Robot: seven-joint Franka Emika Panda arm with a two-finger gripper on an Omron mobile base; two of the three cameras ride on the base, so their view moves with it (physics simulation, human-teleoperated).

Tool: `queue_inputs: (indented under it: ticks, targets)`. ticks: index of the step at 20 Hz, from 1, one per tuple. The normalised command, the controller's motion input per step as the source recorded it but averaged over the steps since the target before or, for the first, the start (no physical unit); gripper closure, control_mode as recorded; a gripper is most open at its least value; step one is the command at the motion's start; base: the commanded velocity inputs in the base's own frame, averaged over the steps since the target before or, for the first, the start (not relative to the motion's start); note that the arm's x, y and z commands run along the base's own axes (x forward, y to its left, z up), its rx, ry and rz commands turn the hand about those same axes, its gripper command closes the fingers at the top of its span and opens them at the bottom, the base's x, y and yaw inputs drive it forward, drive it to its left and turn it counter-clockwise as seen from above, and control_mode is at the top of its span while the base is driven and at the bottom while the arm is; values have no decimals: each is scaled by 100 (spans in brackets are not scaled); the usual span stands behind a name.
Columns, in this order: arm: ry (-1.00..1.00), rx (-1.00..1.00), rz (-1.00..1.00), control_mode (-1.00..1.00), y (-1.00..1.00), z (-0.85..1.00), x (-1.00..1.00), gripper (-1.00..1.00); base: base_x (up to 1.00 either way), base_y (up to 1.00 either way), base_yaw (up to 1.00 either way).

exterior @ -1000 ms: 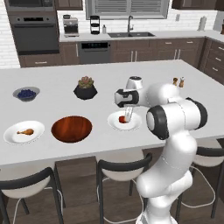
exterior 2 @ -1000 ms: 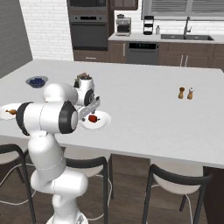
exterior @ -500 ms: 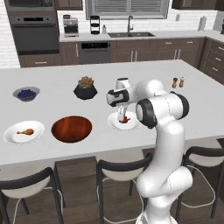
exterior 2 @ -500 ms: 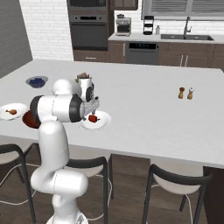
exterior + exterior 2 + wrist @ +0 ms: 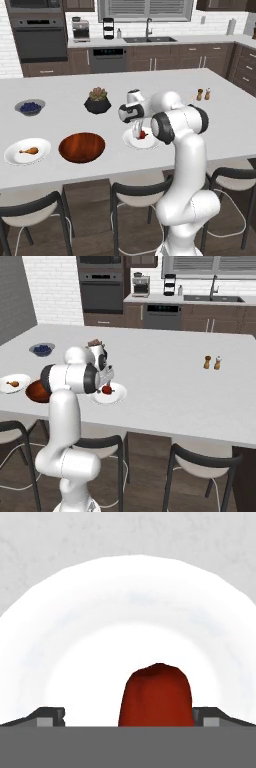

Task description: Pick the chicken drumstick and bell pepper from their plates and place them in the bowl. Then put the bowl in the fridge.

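The red bell pepper [image 5: 156, 694] lies on its white plate [image 5: 100, 612] between my gripper's [image 5: 130, 717] spread fingers, nearer the right one. My gripper [image 5: 136, 131] is open, lowered onto that plate [image 5: 150, 144] beside the pepper [image 5: 144, 134]. From the right base view the pepper [image 5: 107, 389] sits on the plate [image 5: 117, 396] under the gripper [image 5: 103, 387]. The wooden bowl [image 5: 82, 147] stands left of it. The drumstick [image 5: 29, 150] rests on the other plate [image 5: 15, 156] at the far left. The fridge is out of view.
A black plant pot [image 5: 97, 101] and a small grey bowl of blueberries [image 5: 30, 106] stand farther back on the island. Two shakers [image 5: 203, 94] sit to the right. Stools line the near counter edge [image 5: 100, 177].
The arm has swung its elbow round and the hand has come down a little lower over the pepper's plate. The pepper has shifted slightly on its plate; the other things on the counter have not moved.
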Motion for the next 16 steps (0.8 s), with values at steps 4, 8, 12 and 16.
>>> queue_inputs:
  ticks: [4,8,12,16]
  targets:
    - [0,-3,8,-100,0,-16,0,-100,0,0,0]
    - [0,-2,6,-100,-3,-12,0,-100,0,0,0]
    - [0,-1,7,-100,0,-25,0,-100,0,0,0]
    - [0,0,10,-100,-6,-33,0,100,0,0,0]
